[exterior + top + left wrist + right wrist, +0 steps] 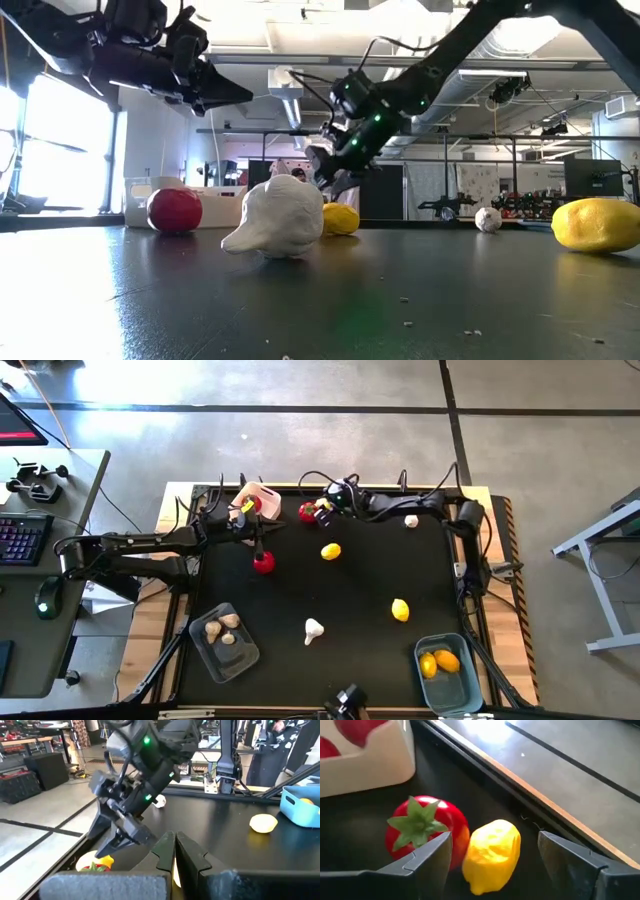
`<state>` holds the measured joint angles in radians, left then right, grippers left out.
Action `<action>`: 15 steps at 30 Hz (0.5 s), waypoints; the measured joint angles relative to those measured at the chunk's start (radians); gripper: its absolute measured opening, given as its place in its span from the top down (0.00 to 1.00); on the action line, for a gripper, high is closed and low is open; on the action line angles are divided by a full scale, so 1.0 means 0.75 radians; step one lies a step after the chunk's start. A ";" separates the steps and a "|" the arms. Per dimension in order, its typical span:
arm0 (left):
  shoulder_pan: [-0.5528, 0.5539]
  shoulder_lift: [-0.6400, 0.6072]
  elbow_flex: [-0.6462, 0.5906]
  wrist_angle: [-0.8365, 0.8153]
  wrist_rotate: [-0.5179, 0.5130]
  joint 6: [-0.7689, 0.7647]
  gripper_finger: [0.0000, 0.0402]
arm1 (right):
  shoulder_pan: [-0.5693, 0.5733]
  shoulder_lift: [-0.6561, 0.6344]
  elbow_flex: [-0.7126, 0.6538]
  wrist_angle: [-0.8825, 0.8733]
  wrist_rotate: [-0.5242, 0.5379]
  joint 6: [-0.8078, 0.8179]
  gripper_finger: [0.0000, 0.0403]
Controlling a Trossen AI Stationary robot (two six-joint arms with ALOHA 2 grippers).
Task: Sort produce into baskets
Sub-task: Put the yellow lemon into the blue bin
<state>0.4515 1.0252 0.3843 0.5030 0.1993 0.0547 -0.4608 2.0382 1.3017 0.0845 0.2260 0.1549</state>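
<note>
The right gripper [492, 852] hung near the table's far edge [530, 795], its fingers spread wide with a yellow lemon [491, 854] lying between them, not pinched. A tomato [426, 831] sat touching that lemon on one side, just outside one finger; the white basket [375, 767], holding red pieces, stood a little beyond the tomato. On the lemon's other side the black tabletop ran bare to the wooden edge strip.

The left gripper [247, 512] hovered just beside the white basket [262, 496], fingers nearly together.

Toward the near side from both grippers the mat lay mostly open: a second tomato [263, 562], two more lemons [330, 551] [400, 609] and a garlic bulb [313, 630] were scattered well apart. The clear basket [243, 657] with garlic and the blue basket [462, 695] with lemons sat at the near corners.
</note>
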 joint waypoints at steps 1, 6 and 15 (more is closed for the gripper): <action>0.000 0.000 0.000 0.000 0.000 0.000 1.00 | -0.005 0.008 0.012 -0.020 -0.003 -0.004 0.29; 0.000 0.000 0.000 -0.004 0.000 0.001 1.00 | -0.021 0.029 0.036 -0.090 0.002 0.003 0.29; -0.001 0.000 0.000 -0.006 0.000 0.001 1.00 | -0.058 0.033 0.036 -0.130 -0.112 0.018 0.29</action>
<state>0.4511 1.0253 0.3843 0.4988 0.1993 0.0555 -0.5045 2.0632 1.3289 -0.0133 0.1421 0.1685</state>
